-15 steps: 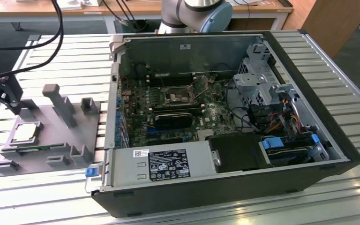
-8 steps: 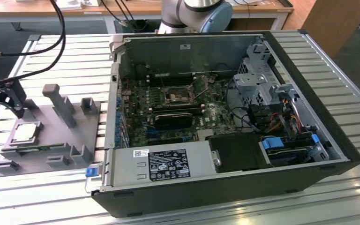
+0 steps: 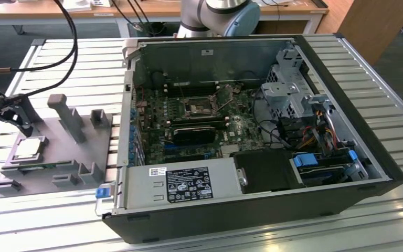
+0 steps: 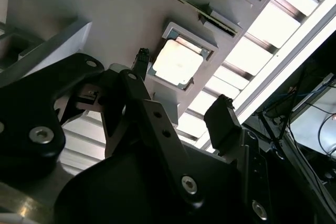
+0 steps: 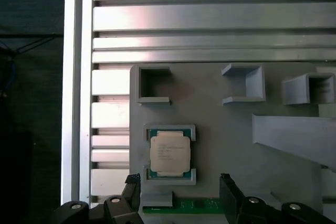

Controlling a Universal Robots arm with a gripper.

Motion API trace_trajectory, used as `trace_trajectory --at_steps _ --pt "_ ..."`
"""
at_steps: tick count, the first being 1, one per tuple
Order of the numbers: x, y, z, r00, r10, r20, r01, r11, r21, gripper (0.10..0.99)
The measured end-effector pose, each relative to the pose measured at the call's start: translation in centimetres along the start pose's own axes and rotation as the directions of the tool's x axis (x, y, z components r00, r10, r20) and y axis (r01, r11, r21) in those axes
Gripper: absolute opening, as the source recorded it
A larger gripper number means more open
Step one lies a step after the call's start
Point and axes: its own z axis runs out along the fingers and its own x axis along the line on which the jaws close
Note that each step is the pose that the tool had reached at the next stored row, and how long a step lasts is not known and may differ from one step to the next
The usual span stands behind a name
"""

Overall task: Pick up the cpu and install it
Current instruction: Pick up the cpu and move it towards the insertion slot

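Your end effector [image 3: 9,131] hung with its two black fingers [image 5: 227,182] spread wide and nothing between them. The cpu [image 3: 30,148] lay just beneath it, flat and silver side up, in the square recess of the grey holder plate [image 3: 82,152]. In both wrist views the cpu [image 4: 177,62] [image 5: 169,152] sat in line with the gap of the end effector [image 4: 182,80] [image 5: 179,179], clear of both fingertips.

Raised grey lips [image 5: 170,131] hugged the chip on two opposite sides, and a green circuit strip [image 5: 194,204] lay across the plate beside it, close under the fingers. Tall grey posts [image 3: 67,116] stood on the plate just beside the end effector, on the side toward the open computer case [image 3: 257,131].

The case's wall [image 3: 126,121] rose between the plate and the motherboard [image 3: 209,121], well apart from the end effector. Black cables [image 3: 65,44] hung down behind it. Everything rested on the slatted metal surface [image 3: 369,79].
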Motion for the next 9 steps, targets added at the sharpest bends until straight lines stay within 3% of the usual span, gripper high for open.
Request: trace_trajectory --at_steps 9 --pt "-0.23 -0.09 2.05 1.0 0.0 -0.0015 0.0 1.0 0.0 0.706"
